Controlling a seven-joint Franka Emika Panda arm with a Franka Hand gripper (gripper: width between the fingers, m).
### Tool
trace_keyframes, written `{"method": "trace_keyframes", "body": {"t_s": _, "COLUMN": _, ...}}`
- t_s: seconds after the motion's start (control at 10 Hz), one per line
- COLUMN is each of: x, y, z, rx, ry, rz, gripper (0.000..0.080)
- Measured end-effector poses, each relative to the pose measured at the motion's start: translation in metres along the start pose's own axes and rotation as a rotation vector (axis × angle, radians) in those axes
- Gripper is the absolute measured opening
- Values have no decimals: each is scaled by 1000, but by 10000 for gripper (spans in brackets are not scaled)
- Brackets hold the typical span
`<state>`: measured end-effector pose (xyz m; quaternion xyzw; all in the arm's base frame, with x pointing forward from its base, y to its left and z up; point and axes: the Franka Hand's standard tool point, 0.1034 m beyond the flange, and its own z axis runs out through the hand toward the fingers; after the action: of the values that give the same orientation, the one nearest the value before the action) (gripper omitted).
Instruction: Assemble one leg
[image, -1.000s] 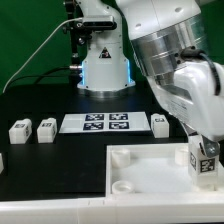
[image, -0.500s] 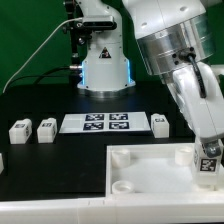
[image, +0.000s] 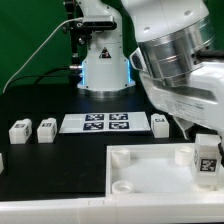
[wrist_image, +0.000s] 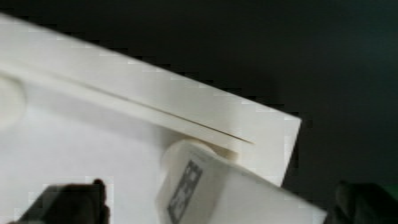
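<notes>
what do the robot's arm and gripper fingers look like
The arm is bulky, with smooth glossy white rounded shells and dark grey seams at the joints. Its white base bears a dark triangle mark. The fingers are black and blocky.

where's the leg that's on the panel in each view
Exterior view: the leg stands at the panel's corner on the exterior view's right, tag facing the camera.
Wrist view: the leg is seen from above, next to the panel's corner.
Shared landmark: that corner of the panel, against the dark table.
</notes>
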<state>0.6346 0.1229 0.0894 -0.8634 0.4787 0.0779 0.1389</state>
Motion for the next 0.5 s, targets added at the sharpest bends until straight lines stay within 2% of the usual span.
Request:
{"method": "trace_keyframes", "body": {"t_s": 0.1, "x": 1, "y": 0, "z": 0, "rx": 12, "ry": 16, "rz": -79, "gripper": 648}}
{"method": "trace_keyframes", "body": {"t_s": 0.4, "x": 3, "y": 2, "z": 2, "rx": 4, "ry": 18, "rz": -331, "gripper": 649}}
{"method": "trace_keyframes", "body": {"t_s": 0.5, "x": 4, "y": 5, "z": 4, "rx": -49, "ry": 26, "rz": -481, "gripper": 649}}
